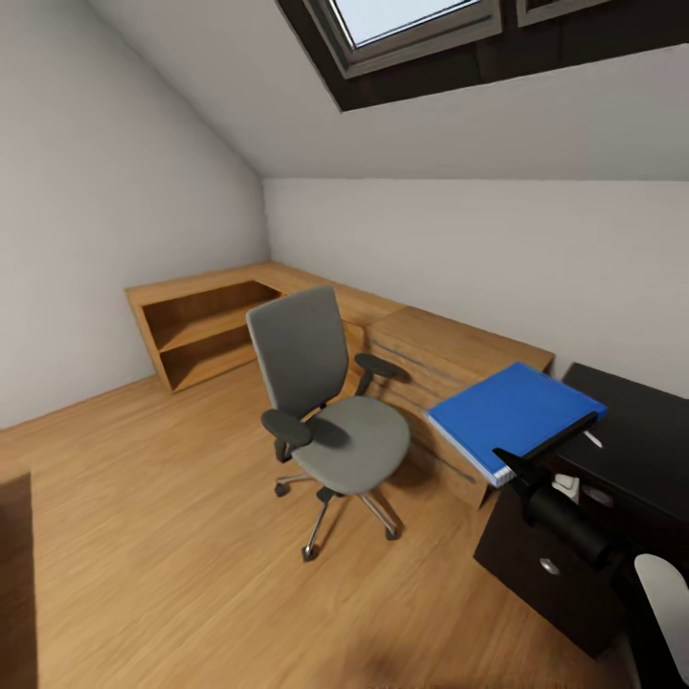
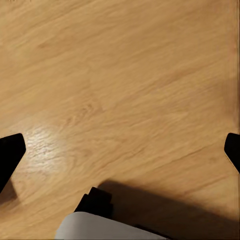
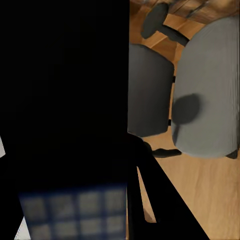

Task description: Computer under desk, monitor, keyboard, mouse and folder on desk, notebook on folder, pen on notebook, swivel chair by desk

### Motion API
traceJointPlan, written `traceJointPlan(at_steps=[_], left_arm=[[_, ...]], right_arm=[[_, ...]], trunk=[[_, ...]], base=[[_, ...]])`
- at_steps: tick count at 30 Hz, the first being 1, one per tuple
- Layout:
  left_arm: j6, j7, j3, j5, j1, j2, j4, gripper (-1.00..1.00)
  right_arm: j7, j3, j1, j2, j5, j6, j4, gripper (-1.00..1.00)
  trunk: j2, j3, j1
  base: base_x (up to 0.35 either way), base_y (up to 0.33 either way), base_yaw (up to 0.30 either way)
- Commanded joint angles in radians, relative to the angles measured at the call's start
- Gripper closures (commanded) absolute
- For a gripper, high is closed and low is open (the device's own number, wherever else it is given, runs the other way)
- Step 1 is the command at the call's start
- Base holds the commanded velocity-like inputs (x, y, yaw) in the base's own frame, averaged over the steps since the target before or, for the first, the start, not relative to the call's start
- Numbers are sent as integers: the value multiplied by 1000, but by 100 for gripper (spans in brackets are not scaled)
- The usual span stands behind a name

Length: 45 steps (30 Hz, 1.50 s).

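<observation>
Overhead, folder [image 1: 515,409] clamped in right claw [image 1: 524,471]

Grey cloth swivel chair [image 1: 330,402], glossy-looking blue folder [image 1: 512,411], matt black desk [image 1: 641,450], wood floor [image 1: 172,536].

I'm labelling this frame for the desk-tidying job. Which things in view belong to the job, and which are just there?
Belonging to the job:
- folder, held up by the right gripper
- swivel chair, seat bare
- desk

Just there:
- wooden chest
- open wooden shelf unit
- skylight
</observation>
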Motion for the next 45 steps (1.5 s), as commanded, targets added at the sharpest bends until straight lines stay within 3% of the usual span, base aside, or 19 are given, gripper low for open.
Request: traceJointPlan(at_steps=[1, 5, 11, 21, 45], left_arm=[[-9, 5, -9, 7, 0, 1, 0, -100], [-93, 3, -9, 10, 0, -1, 6, -100], [-123, 2, -9, 11, 0, -12, 17, -100], [-123, 2, -10, 11, 0, -16, 18, -100], [-118, 3, -10, 9, 0, -16, 20, -100]], right_arm=[[-7, -2, -1, 1, -9, 3, 0, 100], [-37, -9, -1, 3, -9, -5, -1, 100], [-52, -14, -1, 3, -10, -14, -2, 100], [-52, -15, -1, 3, -12, -14, -2, 100], [-47, -22, -1, 1, -13, -7, -5, 100]], trunk=[[-1, -1, 0], [6, -1, -4], [48, 13, -27], [118, 35, -65], [286, 109, -157]], base=[[0, 0, -288], [0, 0, -285], [0, 0, -270], [0, 0, -188], [0, 0, -6]])
